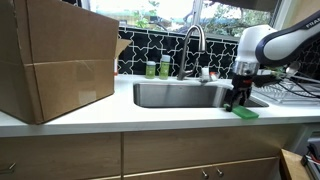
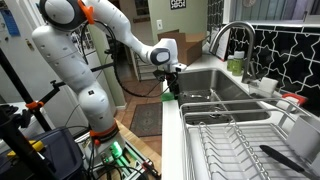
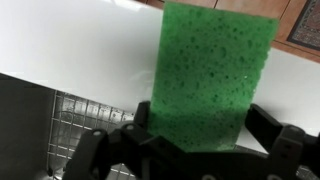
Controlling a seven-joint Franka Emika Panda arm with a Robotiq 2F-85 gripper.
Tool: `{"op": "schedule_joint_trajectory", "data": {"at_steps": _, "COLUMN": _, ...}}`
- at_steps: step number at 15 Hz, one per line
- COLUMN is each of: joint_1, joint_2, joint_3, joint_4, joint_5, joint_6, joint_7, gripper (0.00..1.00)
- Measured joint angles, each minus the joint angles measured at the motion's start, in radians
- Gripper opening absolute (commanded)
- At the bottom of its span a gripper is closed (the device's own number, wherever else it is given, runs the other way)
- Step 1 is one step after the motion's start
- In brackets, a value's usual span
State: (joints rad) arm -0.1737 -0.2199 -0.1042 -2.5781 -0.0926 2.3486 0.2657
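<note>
Gripper (image 1: 238, 102): I have it spread wide, gripping nothing, over sponge (image 3: 212, 70).
Sink (image 1: 180, 96): wire grid (image 3: 80, 120) inside.
Sponge: green, porous, rectangular, flat beside sink.

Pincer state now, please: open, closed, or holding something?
Pincer: open, astride the green sponge on the white counter; whether it touches the sponge cannot be told.

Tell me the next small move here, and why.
Probably close the gripper on the sponge. Its jaws stand open on either side of the sponge, which seems to lie flat on the counter beside the sink. A sideways move could catch the sponge and drag it.
</note>
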Motion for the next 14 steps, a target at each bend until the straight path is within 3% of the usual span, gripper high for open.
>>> {"op": "schedule_joint_trajectory", "data": {"at_steps": 5, "joint_1": 0.0, "joint_2": -0.032, "joint_3": -0.014, "joint_4": -0.034, "joint_5": 0.081, "joint_6": 0.002, "joint_7": -0.064, "gripper": 1.0}}
{"op": "schedule_joint_trajectory", "data": {"at_steps": 6, "joint_1": 0.0, "joint_2": -0.041, "joint_3": -0.018, "joint_4": -0.042, "joint_5": 0.097, "joint_6": 0.001, "joint_7": -0.073, "gripper": 0.9}}
{"op": "schedule_joint_trajectory", "data": {"at_steps": 7, "joint_1": 0.0, "joint_2": -0.048, "joint_3": -0.022, "joint_4": -0.049, "joint_5": 0.11, "joint_6": 0.001, "joint_7": -0.079, "gripper": 0.73}}
{"op": "schedule_joint_trajectory", "data": {"at_steps": 9, "joint_1": -0.002, "joint_2": -0.058, "joint_3": -0.03, "joint_4": -0.052, "joint_5": 0.122, "joint_6": 0.001, "joint_7": -0.086, "gripper": 0.61}}
{"op": "schedule_joint_trajectory", "data": {"at_steps": 12, "joint_1": -0.007, "joint_2": -0.072, "joint_3": -0.038, "joint_4": -0.052, "joint_5": 0.125, "joint_6": 0.001, "joint_7": -0.087, "gripper": 0.57}}
{"op": "schedule_joint_trajectory", "data": {"at_steps": 14, "joint_1": -0.008, "joint_2": -0.076, "joint_3": -0.041, "joint_4": -0.052, "joint_5": 0.129, "joint_6": 0.001, "joint_7": -0.087, "gripper": 0.63}}
